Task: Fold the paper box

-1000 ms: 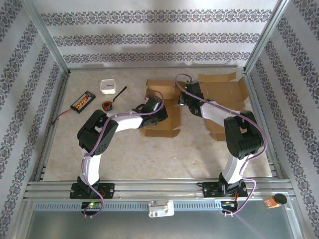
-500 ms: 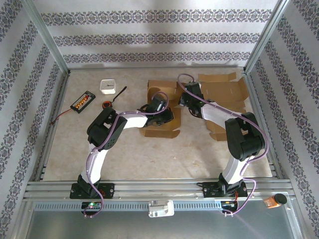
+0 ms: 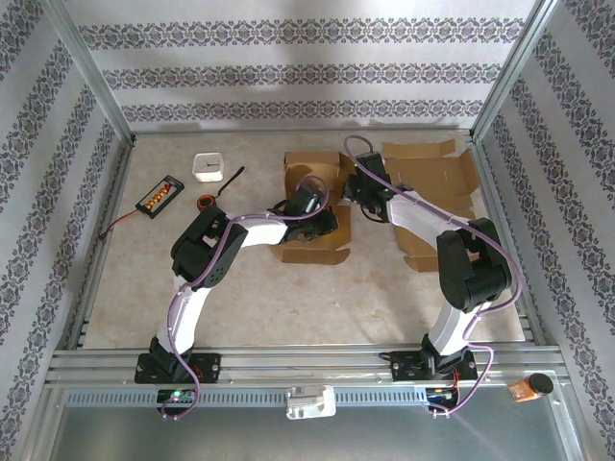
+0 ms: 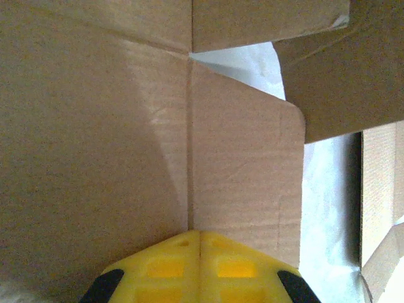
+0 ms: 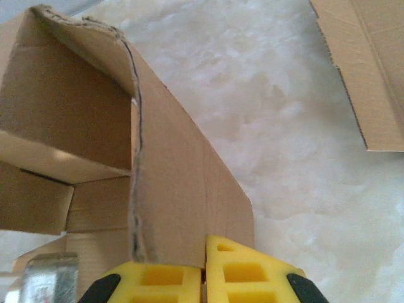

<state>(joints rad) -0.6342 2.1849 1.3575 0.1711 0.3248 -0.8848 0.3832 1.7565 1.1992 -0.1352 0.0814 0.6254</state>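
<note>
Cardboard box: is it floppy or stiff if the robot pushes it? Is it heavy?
The box is probably stiff across its flat parts but bends easily at its creases, where it is already folded. It looks light, because the bare edge shows thin card. If pushed, it might slide on the smooth table.

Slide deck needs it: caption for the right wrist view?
Nearly shut right pincer at a raised flap of the box, flat cardboard beyond.
</note>
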